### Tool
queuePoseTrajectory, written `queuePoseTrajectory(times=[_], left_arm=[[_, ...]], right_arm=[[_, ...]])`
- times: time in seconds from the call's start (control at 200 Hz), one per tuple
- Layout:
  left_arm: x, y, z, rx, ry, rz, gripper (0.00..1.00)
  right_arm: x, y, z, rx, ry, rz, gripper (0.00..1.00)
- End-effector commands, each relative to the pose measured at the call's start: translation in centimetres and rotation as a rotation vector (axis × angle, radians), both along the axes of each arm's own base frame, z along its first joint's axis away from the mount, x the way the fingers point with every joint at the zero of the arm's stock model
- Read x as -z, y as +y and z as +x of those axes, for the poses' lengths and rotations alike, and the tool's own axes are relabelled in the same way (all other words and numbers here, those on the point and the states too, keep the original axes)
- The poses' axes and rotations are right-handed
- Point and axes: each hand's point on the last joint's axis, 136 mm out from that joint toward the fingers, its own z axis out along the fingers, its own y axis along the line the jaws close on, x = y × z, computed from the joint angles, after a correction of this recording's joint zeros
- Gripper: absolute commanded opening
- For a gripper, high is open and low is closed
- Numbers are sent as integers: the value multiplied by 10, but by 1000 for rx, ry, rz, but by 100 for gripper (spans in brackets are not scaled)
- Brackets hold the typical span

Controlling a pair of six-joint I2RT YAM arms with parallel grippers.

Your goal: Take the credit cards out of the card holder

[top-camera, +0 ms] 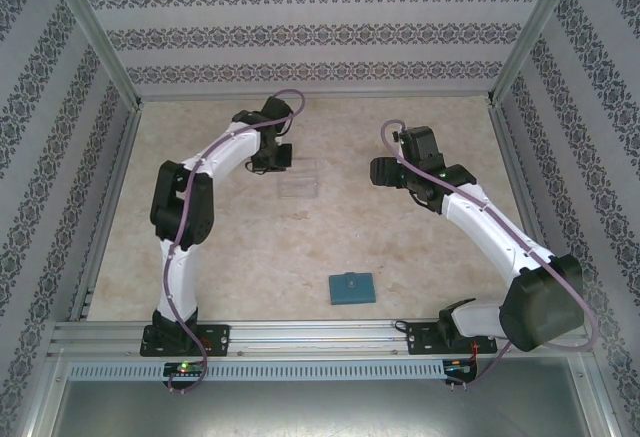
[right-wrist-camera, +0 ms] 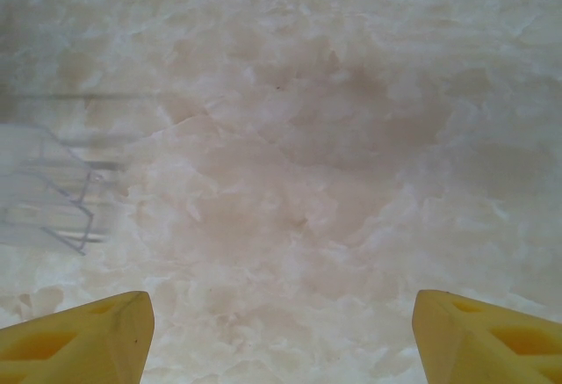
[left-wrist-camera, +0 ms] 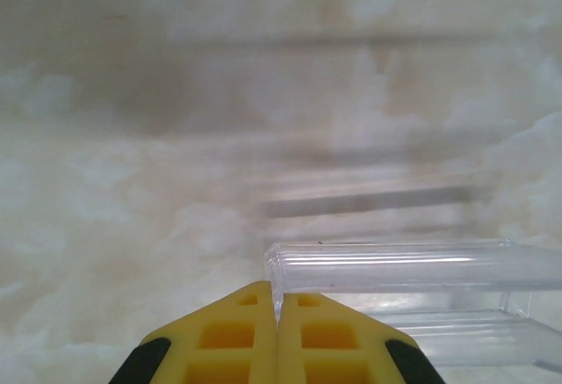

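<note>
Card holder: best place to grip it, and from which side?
Probably top-down: the card holder lies flat and closed on the table, so pinch its two long edges across the shorter span, jaws turned to match its slight skew.

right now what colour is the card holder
Teal-blue. The card holder shows best in the top external view.
</note>
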Motion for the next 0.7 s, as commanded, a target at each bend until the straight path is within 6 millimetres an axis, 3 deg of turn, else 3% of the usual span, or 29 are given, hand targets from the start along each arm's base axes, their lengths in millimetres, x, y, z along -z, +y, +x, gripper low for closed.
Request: queuePoseTrajectory(times=[0.0,0.445,0.694], left_arm=[[2,-10,-3,-44,50,29,0],[10,-38,1,-57,75,95,1],[0,-37,4,-46,60,110,15]], right_arm=[[-15,1,2,-14,-45,-20,77],[-9,-5,-1,-32,-31,-65,79],[-11,-2,-6,-48,-18,-45,79]])
